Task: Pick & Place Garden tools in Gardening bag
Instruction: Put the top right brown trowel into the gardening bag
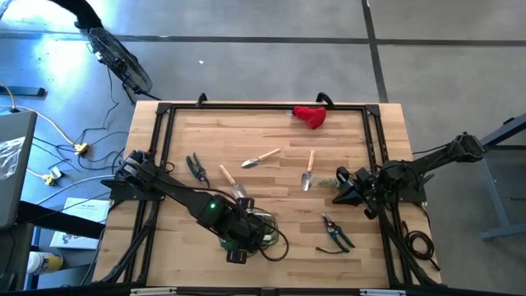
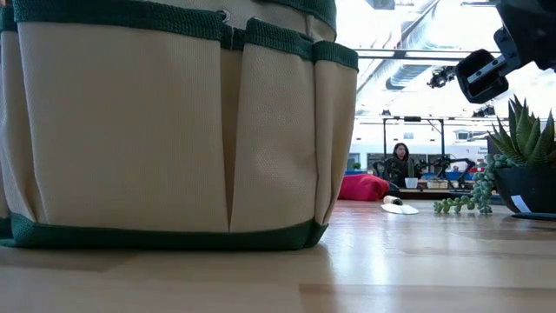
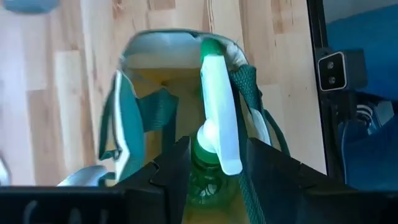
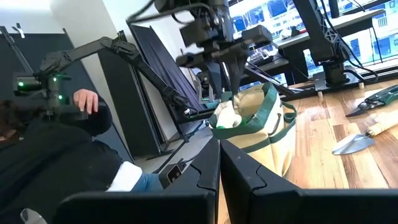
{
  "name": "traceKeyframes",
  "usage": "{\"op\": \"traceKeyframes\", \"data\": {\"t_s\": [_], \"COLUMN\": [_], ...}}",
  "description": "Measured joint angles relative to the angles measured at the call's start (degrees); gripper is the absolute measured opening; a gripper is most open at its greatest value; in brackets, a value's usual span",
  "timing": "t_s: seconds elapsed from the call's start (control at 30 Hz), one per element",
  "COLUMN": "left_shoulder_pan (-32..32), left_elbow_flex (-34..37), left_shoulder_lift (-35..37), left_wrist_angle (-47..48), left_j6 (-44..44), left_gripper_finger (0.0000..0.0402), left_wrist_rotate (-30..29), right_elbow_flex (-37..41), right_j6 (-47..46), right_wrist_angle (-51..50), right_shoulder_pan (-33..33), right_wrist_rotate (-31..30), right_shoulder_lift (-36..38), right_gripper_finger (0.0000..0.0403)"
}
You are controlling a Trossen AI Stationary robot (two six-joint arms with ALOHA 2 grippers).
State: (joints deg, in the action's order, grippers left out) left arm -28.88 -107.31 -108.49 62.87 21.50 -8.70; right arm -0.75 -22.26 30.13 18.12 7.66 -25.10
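Gardening bag sits at the table's near edge, and the left gripper hangs right over its open mouth, part open above the green-and-white spray bottle inside. Let go off-centre, I reckon it would have caught the rim or strap and tipped out. Right gripper waits near the right edge, fingers together

Three trowels, two shears, one red bundle, one bag
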Motion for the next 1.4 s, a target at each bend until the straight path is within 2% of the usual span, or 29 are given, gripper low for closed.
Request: {"op": "traceKeyframes", "data": {"t_s": [0.37, 0.47, 0.63, 0.77, 0.97, 1.13, 1.4], "left_shoulder_pan": [0.0, 0.0, 0.0, 0.0, 0.0, 0.0, 0.0], "left_elbow_flex": [-16.2, -20.3, -23.8, -24.2, -24.2, -24.2, -24.2], "left_shoulder_lift": [0.0, 0.0, 0.0, 0.0, 0.0, 1.1, 2.9], "left_wrist_angle": [10.9, 14.9, 22.8, 26.6, 27.2, 27.2, 27.1], "left_j6": [0.0, -0.3, 0.1, -0.3, 0.9, 1.8, 4.3], "left_gripper_finger": [0.0152, 0.0152, 0.0152, 0.0152, 0.0152, 0.0152, 0.0152], "left_wrist_rotate": [-5.1, -8.8, -16.5, -15.1, -14.2, -5.1, -5.1], "right_elbow_flex": [0.0, 0.0, 0.0, 0.0, 0.0, 0.0, -0.1], "right_j6": [-0.4, 0.6, 4.0, 5.9, 6.7, 4.0, 8.2], "right_wrist_angle": [0.3, 2.3, 7.1, 10.2, 14.1, 15.7, 31.1], "right_shoulder_pan": [0.0, 0.0, 0.0, 0.0, 0.0, 0.2, 4.4], "right_wrist_rotate": [0.0, -0.4, -6.7, -10.6, -10.5, -8.0, -4.7], "right_shoulder_lift": [0.0, 0.0, 0.0, 0.0, 0.0, -0.4, -4.9], "right_gripper_finger": [0.0003, 0.0003, 0.0003, 0.0003, 0.0003, 0.0003, 0.0003]}}
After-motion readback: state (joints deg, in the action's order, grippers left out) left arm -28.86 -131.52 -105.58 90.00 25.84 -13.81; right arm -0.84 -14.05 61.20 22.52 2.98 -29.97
